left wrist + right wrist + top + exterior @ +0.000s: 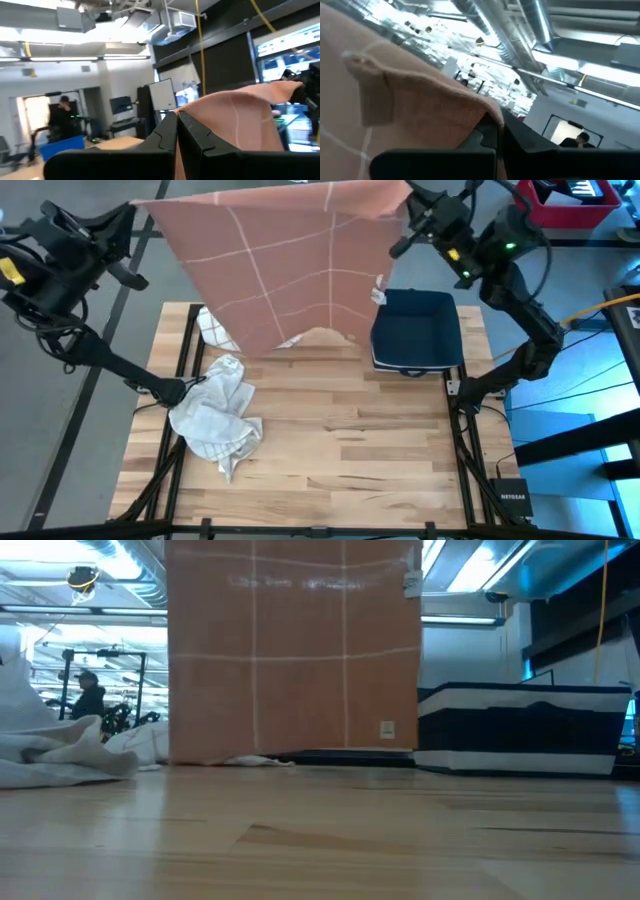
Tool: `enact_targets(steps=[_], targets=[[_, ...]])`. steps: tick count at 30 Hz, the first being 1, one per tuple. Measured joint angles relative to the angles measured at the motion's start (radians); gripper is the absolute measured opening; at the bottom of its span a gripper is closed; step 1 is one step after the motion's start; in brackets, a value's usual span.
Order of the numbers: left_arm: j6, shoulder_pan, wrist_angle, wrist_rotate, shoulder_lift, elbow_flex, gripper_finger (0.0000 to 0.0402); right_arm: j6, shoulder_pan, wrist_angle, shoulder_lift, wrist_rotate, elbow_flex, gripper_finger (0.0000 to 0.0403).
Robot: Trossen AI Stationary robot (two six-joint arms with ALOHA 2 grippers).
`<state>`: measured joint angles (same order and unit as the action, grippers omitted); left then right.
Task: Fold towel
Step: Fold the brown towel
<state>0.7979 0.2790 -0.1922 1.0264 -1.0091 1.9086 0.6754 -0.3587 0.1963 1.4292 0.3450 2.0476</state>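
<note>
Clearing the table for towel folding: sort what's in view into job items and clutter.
Job:
pink towel, hanging
left gripper, shut on one top corner
right gripper, shut on the other

Lying about:
white cloths
navy bin

Both arms are raised high above the far side of the table; the left gripper [176,131] sits at the upper left, fingers pressed together; the right gripper [492,137] sits at the upper right, fingers likewise closed; each forearm angles up from its base.
</note>
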Motion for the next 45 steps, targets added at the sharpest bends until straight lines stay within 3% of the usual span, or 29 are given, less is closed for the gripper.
enact_targets(steps=[5, 13, 20, 23, 31, 34, 39, 45], targets=[[-0.113, 0.077, -0.169, -0.001, -0.005, 0.002, 0.0001, -0.05, 0.087, 0.25, -0.019, 0.011, 0.062, 0.001], [-0.356, 0.251, -0.419, -0.003, -0.052, 0.001, 0.0001, -0.181, 0.315, 0.553, -0.064, 0.071, 0.072, 0.001], [-0.614, 0.43, -0.67, 0.018, -0.143, -0.003, 0.0001, -0.308, 0.53, 0.719, -0.057, 0.18, 0.02, 0.0005], [-0.776, 0.501, -0.842, 0.09, -0.194, -0.005, 0.0001, -0.39, 0.606, 0.758, -0.057, 0.21, -0.039, 0.0005], [-1.372, 0.658, -1.304, 0.101, -0.337, -0.004, 0.0001, -0.667, 0.828, 0.844, -0.056, 0.328, -0.242, 0.0004], [-1.52, 0.689, -1.382, 0.029, -0.407, -0.004, 0.0001, -0.78, 0.922, 0.856, -0.056, 0.362, -0.363, 0.0003], [-1.525, 0.722, -1.318, -0.06, -0.533, -0.004, 0.0001, -0.996, 1.052, 0.799, -0.054, 0.364, -0.554, 0.0004], [-1.627, 0.731, -1.29, -0.35, -0.665, -0.005, 0.0001, -1.255, 1.22, 0.612, -0.04, 0.372, -0.721, 0.0002]])
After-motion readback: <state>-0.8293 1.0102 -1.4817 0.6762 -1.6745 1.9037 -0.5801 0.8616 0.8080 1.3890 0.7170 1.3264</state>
